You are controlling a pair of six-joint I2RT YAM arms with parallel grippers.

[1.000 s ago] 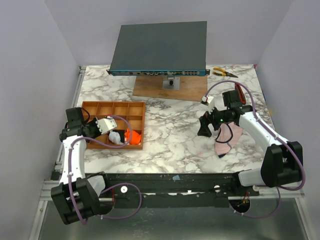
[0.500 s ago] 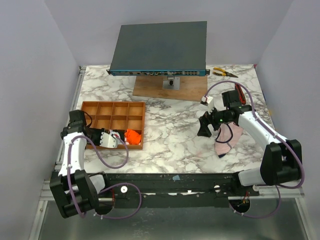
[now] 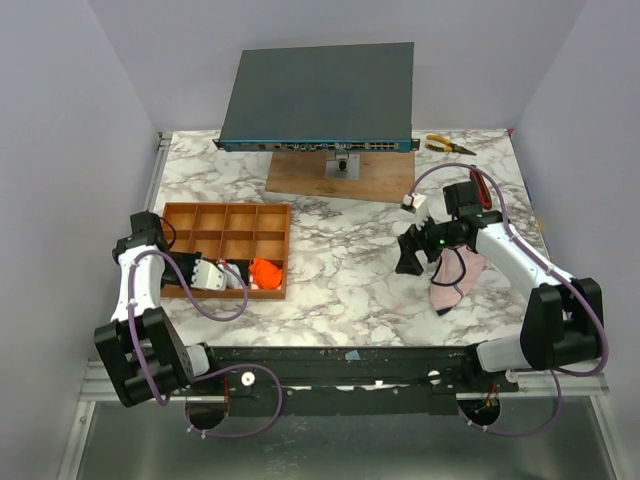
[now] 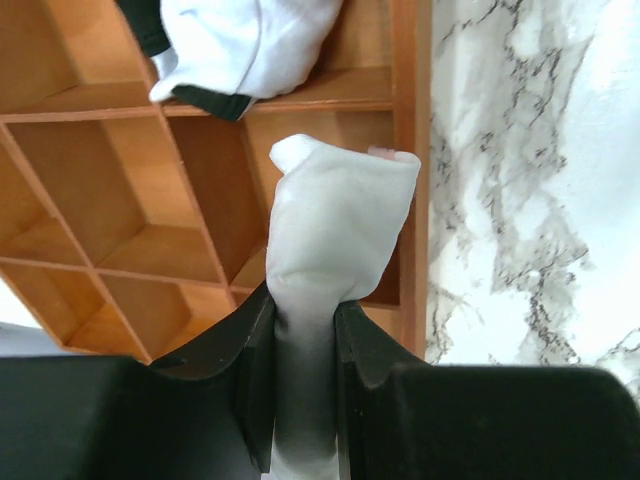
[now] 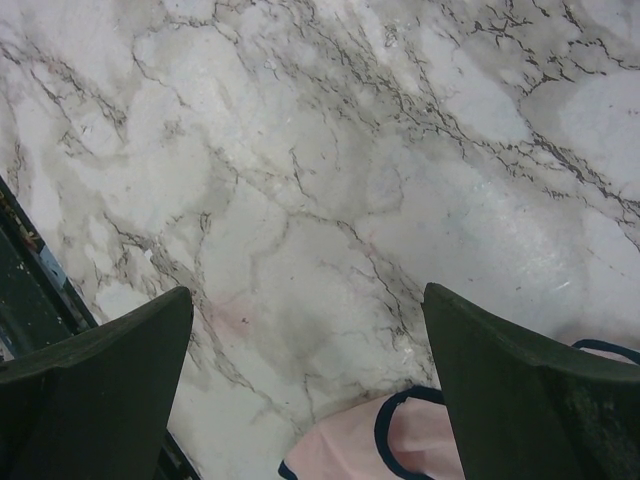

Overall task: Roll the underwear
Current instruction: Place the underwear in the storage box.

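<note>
My left gripper (image 4: 305, 320) is shut on a rolled pale blue-grey underwear (image 4: 340, 230) and holds it over the near row of the orange-brown compartment tray (image 4: 100, 200). A white and black garment (image 4: 250, 40) lies in a compartment just beyond it. In the top view the left gripper (image 3: 222, 275) is at the tray's (image 3: 190, 212) front edge, beside the white and black garment. My right gripper (image 3: 408, 255) is open and empty. It hovers over bare marble left of the pale pink underwear (image 3: 455, 275), whose dark-edged corner (image 5: 400, 445) shows between the fingers.
A dark network switch (image 3: 320, 95) stands on a wooden board (image 3: 340, 175) at the back. Yellow-handled pliers (image 3: 447, 146) lie at the back right. A black rail (image 3: 340, 360) runs along the table's front edge. Grey walls close both sides.
My left gripper has come down and toward the near side of the tray with the rolled cloth in it, and its elbow swung outward. The right arm has not moved.
</note>
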